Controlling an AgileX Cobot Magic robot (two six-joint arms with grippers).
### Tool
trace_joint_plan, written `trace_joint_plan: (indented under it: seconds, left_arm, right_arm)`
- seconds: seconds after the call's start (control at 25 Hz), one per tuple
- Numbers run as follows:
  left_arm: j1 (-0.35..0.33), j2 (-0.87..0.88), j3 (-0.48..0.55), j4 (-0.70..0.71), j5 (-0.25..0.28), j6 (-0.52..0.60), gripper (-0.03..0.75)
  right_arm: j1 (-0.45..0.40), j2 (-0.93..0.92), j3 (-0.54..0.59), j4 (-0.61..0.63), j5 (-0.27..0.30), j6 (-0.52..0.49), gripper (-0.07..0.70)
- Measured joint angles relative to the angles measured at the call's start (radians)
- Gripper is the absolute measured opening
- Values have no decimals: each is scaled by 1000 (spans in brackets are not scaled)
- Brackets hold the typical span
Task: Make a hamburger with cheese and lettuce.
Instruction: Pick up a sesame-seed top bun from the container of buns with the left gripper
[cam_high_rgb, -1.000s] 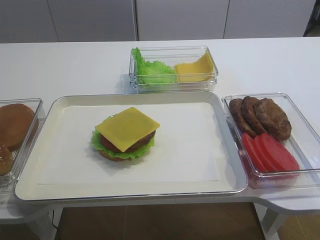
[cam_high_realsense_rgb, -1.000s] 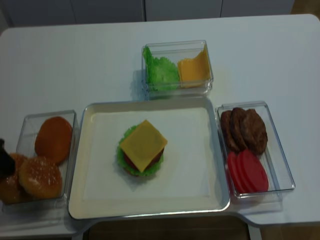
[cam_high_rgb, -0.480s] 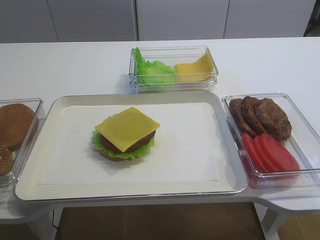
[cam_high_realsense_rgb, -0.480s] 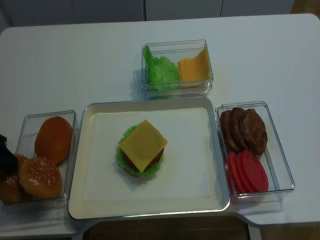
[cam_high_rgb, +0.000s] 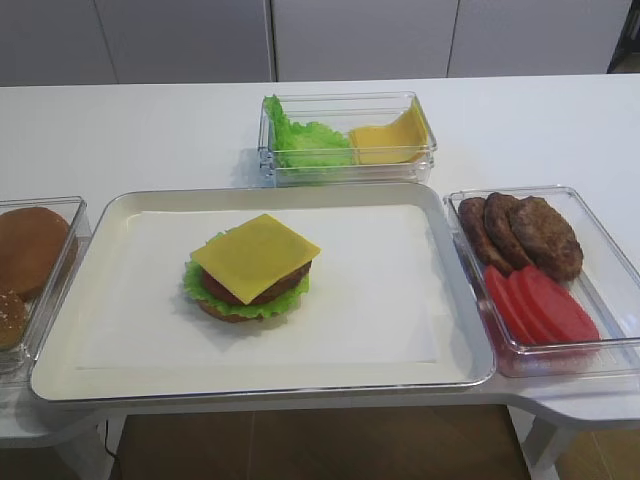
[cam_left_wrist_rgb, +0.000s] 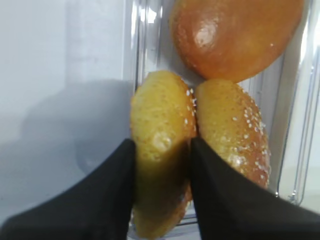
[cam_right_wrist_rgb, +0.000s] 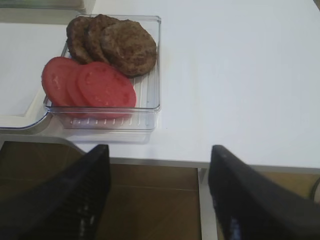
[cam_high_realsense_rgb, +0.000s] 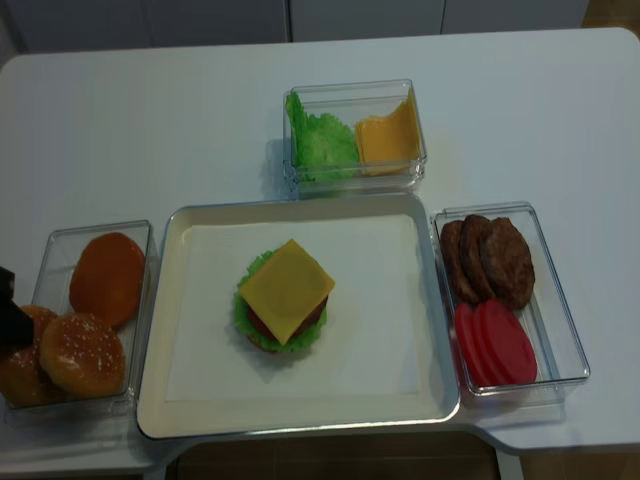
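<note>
Pincer work first: our left pincer (cam_left_wrist_rgb: 161, 165) has its two black fingers (cam_left_wrist_rgb: 112, 190) set on either flank of a sesame-seeded bun top (cam_left_wrist_rgb: 161, 155) that stands on edge in the clear bun box (cam_high_realsense_rgb: 140, 300). They touch its sides, so we judge it pinched, though how firmly we cannot tell. A second seeded top (cam_left_wrist_rgb: 232, 130) leans against it, and a plain brown bun (cam_left_wrist_rgb: 235, 35) lies beyond them. Our right pincer (cam_right_wrist_rgb: 157, 200) hangs spread and empty past the worktop (cam_right_wrist_rgb: 240, 75) edge, near the box of patties (cam_right_wrist_rgb: 120, 42) and red tomato slices (cam_right_wrist_rgb: 90, 85).

On the tray (cam_high_rgb: 460, 375), right of the bun box, sits the hamburger (cam_high_rgb: 252, 268): a bottom bun, the lettuce (cam_high_rgb: 200, 285) frilling out around the patty, and the cheese (cam_high_rgb: 256, 255) lying flat on top with its corners jutting past. Only the crown is missing, by our reading.

We expect the bun top to be light and somewhat yielding, with a smooth domed skin that could slip. Holding it across its flanks, as we appear to, seems sound. A hard squeeze might dent it, a slack one might let it tip against its neighbour. The cheese looks thin and limp, and the stack loose, so we should lower the crown squarely rather than push it sideways.
</note>
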Motion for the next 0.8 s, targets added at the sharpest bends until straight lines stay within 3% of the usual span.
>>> trace_joint_plan:
  seconds: [0.8]
  left_arm:
    - [0, -48, -3, -10, 4, 25, 136]
  right_arm:
    - [0, 0, 0, 0, 0, 0, 468]
